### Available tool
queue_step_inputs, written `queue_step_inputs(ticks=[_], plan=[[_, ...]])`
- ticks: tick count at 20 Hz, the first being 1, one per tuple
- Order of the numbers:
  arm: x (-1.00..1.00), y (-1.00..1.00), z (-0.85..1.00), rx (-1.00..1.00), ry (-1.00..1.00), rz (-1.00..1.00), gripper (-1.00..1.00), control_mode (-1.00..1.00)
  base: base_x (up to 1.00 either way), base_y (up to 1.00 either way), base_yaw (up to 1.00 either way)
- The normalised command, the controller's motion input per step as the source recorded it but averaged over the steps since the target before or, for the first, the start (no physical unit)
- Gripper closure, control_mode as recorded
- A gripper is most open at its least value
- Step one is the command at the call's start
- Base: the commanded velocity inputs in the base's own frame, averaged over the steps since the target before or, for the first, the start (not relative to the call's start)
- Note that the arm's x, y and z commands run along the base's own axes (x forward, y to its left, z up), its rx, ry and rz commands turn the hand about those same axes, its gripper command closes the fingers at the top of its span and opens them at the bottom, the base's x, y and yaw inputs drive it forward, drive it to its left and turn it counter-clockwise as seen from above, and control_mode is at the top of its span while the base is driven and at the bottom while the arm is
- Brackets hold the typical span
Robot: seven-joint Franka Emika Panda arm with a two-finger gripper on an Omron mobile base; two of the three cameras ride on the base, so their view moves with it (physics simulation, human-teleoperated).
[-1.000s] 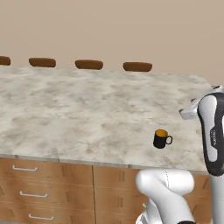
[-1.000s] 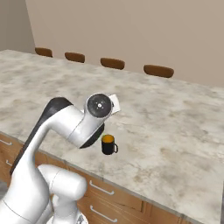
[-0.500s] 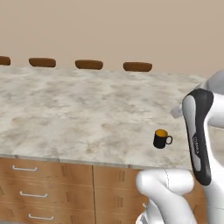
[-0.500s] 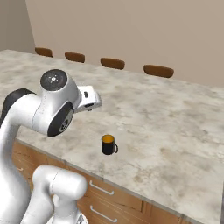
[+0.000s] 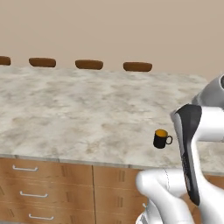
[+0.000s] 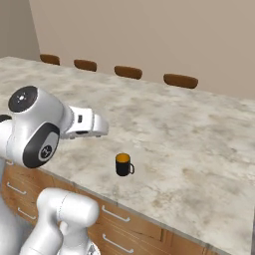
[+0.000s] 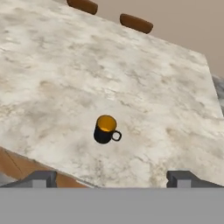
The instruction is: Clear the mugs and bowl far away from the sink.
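Note:
The black mug (image 5: 161,138) with an orange-yellow inside stands upright on the marble counter (image 5: 78,109), close to its front edge, handle to the right. It appears again as the mug (image 6: 123,164) and the mug (image 7: 105,129). My gripper (image 7: 113,178) is open, fingertips (image 7: 41,178) wide apart, with nothing between them. It hovers above and in front of the mug, clear of it. The green mug, the bowl and the sink are out of view.
Brown chair backs (image 5: 89,64) line the counter's far edge, with a chair back (image 7: 136,22) in the hand view too. Wooden drawers (image 5: 43,188) run under the front edge. My arm's white link (image 6: 84,124) reaches over the counter left of the mug.
My arm has swung up and to the left, away from the mug, pulling the hand back over the counter's front edge. The mug has stayed where it was.

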Motion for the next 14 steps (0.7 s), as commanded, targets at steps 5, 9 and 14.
queue_step_inputs(ticks=[5, 9, 14], plan=[[-0.30, -0.12, 0.00, 0.08, 0.00, -0.20, -1.00, -1.00, 0.00, 0.00, 0.00], [-0.40, 0.01, 0.00, 0.05, 0.00, 0.00, -1.00, -1.00, 0.00, 0.00, 0.00], [0.06, -0.05, 0.00, 0.00, -0.01, 0.08, -1.00, 1.00, 0.01, -0.11, -0.03]])
